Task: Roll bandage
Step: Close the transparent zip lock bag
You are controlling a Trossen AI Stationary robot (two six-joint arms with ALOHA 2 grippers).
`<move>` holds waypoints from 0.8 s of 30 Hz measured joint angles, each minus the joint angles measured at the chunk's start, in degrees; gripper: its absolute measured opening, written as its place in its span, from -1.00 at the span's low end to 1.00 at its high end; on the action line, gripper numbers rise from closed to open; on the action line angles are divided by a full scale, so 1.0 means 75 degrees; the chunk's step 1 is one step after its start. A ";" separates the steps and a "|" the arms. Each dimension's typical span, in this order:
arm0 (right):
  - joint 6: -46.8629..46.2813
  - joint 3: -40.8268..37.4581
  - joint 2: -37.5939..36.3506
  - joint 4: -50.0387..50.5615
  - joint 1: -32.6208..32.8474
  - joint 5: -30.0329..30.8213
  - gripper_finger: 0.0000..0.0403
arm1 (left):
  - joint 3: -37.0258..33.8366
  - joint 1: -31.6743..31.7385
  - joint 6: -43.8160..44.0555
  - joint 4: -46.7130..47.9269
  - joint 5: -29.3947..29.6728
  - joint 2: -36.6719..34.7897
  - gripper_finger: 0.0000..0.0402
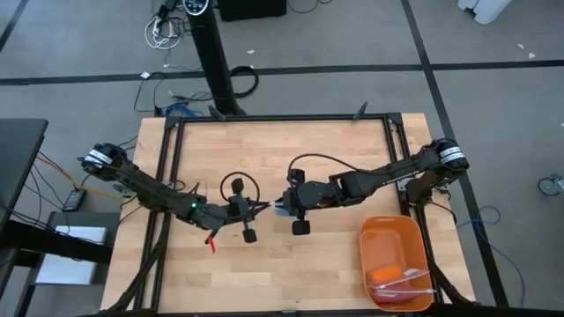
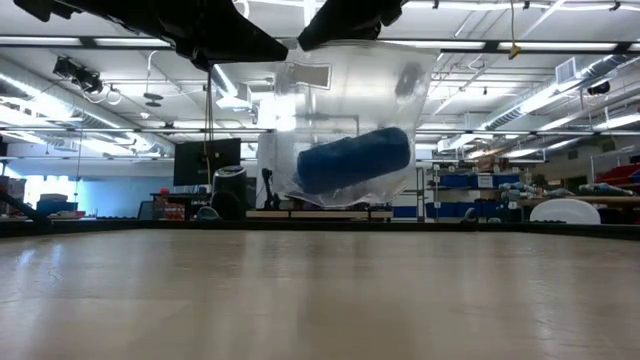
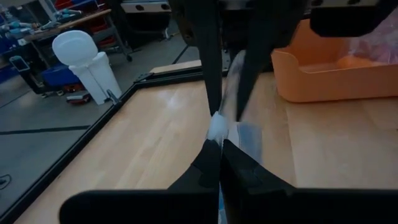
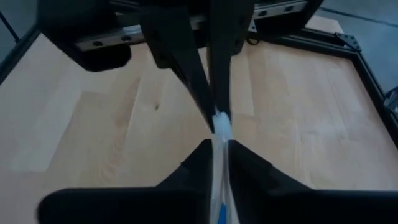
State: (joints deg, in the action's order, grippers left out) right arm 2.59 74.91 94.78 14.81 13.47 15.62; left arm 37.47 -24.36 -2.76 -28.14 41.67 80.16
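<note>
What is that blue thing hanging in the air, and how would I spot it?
Look above the middle of the wooden table, where the left gripper and right gripper meet. The left one pinches the top of a clear plastic bag held off the table. The blue rolled bandage lies inside it, the only blue thing there.

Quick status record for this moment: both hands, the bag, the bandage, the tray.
left hand: mid-table, shut on the top edge of the plastic bag, meeting the right hand
right hand: mid-table, opening around the same bag edge from the opposite side
plastic bag: clear, held up off the table, hanging between the two hands
bandage: blue roll, lying tilted inside the bag near its bottom
orange tray: near right corner of the table, holding some items, too small to identify
table: wooden top
</note>
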 joint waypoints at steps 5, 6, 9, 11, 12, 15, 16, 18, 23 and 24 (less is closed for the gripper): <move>0.0006 0.0000 0.0000 -0.0283 0.0056 0.0000 -0.51 | 0.0000 0.0000 0.0006 -0.0015 -0.0043 0.0000 -0.98; 0.0006 0.0000 0.0000 -0.0283 0.0056 -0.0003 -0.47 | 0.0000 0.0000 0.0021 -0.0023 -0.0056 0.0000 -0.98; 0.0033 -0.0001 0.0022 -0.0299 0.0014 -0.0003 -0.44 | 0.0011 0.0000 0.0029 -0.0080 -0.0070 0.0000 -0.98; 0.0152 0.0000 0.0085 -0.0330 -0.0018 -0.0006 -0.44 | 0.0071 0.0000 0.0026 -0.0017 -0.0096 0.0000 -0.98; 0.0207 -0.0003 0.0099 -0.0313 -0.0027 -0.0006 -0.46 | 0.0091 0.0000 0.0025 -0.0017 -0.0123 0.0000 -0.98; 0.0300 -0.0003 0.0099 -0.0481 -0.0030 -0.0005 -0.52 | 0.0150 0.0000 0.0000 -0.0035 -0.0147 0.0000 -0.98; 0.0341 -0.0003 0.0099 -0.0520 -0.0025 -0.0006 -0.55 | 0.0154 0.0000 0.0000 -0.0032 -0.0146 0.0000 -0.98; 0.0456 -0.0003 0.0099 -0.0550 -0.0023 -0.0009 -0.62 | 0.0152 0.0000 0.0001 -0.0023 -0.0148 0.0000 -0.98; 0.0548 -0.0003 0.0099 -0.0522 -0.0025 -0.0017 -0.90 | 0.0154 0.0000 0.0003 0.0008 -0.0158 0.0000 -0.98; 0.0564 -0.0003 0.0099 -0.0525 -0.0025 -0.0015 -0.93 | 0.0154 0.0000 0.0003 0.0023 -0.0156 0.0000 -0.98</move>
State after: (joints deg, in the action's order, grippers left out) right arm 6.82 74.89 95.53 10.88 13.28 15.50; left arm 38.63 -24.36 -2.74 -27.97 40.50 80.16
